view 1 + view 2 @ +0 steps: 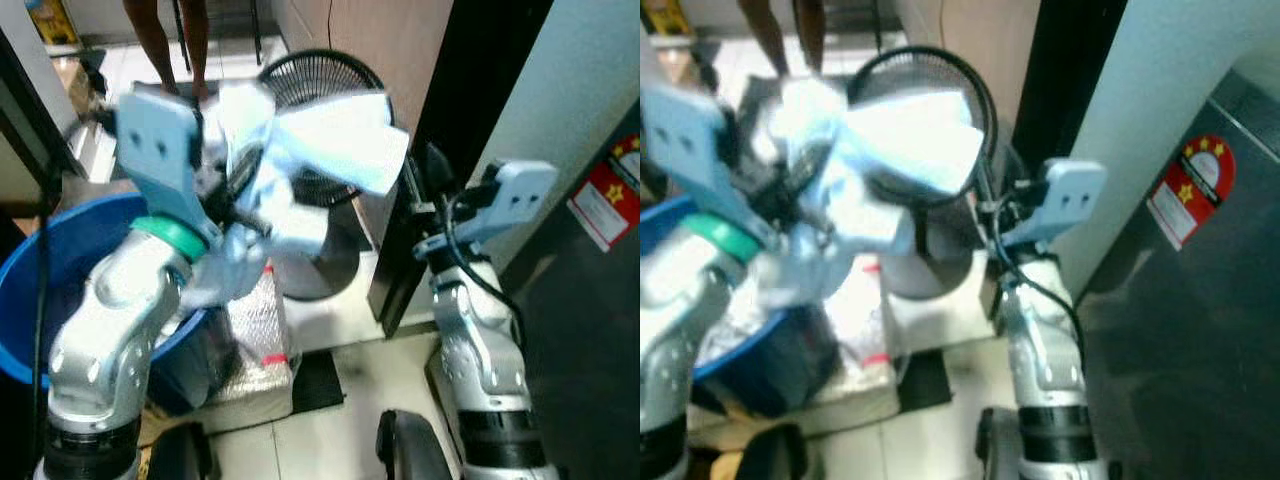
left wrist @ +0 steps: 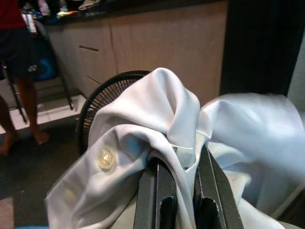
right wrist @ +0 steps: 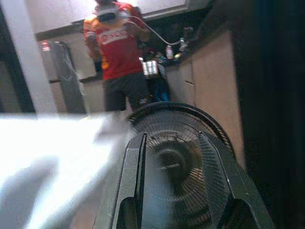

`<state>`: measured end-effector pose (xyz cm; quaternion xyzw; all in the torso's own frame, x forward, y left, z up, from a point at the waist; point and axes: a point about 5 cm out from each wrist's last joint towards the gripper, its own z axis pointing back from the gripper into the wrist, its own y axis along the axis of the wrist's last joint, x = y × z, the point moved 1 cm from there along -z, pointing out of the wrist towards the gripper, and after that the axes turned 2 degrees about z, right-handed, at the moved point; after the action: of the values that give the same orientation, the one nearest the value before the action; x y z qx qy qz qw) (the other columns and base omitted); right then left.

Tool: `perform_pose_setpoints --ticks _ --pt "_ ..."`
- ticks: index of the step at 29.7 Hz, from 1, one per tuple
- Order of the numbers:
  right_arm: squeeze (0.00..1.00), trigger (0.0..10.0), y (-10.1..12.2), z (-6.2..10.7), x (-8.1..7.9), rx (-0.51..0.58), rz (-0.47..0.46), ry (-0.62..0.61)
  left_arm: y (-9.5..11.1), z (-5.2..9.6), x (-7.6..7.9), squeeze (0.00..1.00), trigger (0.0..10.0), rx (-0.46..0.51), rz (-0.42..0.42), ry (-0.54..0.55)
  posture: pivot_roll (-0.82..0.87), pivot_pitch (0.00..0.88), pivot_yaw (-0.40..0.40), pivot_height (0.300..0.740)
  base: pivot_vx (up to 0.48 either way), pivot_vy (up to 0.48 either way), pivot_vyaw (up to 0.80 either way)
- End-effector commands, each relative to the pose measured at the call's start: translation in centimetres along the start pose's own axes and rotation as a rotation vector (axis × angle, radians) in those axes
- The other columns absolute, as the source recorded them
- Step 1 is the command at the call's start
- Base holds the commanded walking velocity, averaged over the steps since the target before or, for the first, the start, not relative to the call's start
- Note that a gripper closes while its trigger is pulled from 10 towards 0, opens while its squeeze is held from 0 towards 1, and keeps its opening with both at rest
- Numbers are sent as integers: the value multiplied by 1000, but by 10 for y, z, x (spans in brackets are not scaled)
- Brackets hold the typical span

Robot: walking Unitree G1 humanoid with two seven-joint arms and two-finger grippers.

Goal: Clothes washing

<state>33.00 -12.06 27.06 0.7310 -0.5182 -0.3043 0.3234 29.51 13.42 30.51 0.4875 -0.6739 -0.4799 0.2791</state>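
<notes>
In a tiled utility nook w/ a floor fan (image 1: 318,105) behind, the left gripper (image 2: 177,179) was clamped on the white shirt (image 1: 320,150), held up above the blue tub's (image 1: 60,245) far rim, bulk trailing toward the right gripper (image 3: 176,191), jaws apart and nearer the washer (image 1: 1200,330).

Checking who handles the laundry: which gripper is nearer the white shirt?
Left. The left gripper is clamped on the white shirt; the right gripper hangs open beside it, facing the fan.
</notes>
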Motion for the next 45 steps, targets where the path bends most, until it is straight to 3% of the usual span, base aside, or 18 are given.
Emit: perform_pose_setpoints --ticks 1,20,45 --pt "0 10000 -3 2 5 -18 -3 -34 1 0 0 0 10000 26 -10 11 27 64 16 434 0 0 0" --pt "0 10000 5 -4 11 -6 16 -61 -1 -10 -1 0 10000 33 -15 36 10 57 27 504 0 0 0" --pt "0 10000 5 -3 11 -11 13 -64 -7 -11 -3 0 10000 19 -21 49 11 61 30 599 0 0 0"
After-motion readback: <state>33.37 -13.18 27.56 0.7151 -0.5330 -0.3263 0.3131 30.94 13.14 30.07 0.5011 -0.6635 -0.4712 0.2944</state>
